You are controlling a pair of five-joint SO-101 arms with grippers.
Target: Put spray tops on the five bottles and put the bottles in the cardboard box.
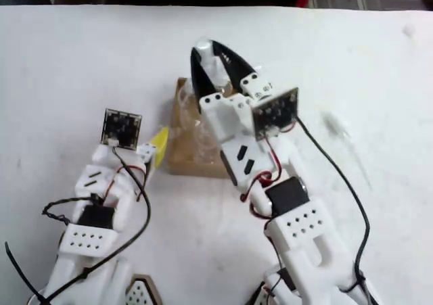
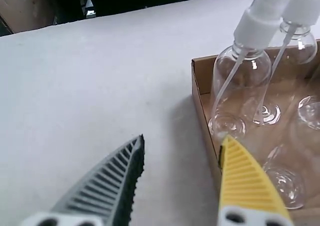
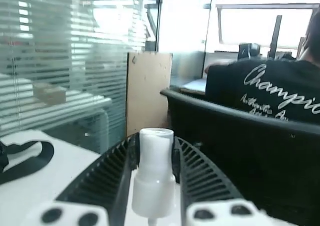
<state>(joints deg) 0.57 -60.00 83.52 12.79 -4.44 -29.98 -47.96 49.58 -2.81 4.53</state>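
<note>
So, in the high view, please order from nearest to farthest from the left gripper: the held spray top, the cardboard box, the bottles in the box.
1. cardboard box: its wall is right beside the left gripper.
2. bottles: inside the box, past that wall.
3. spray top: held in the right gripper, past the box's far side.

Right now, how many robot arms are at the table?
2. The left arm is beside the box, gripper open. The right arm is above it, gripper shut on a spray top.
</note>
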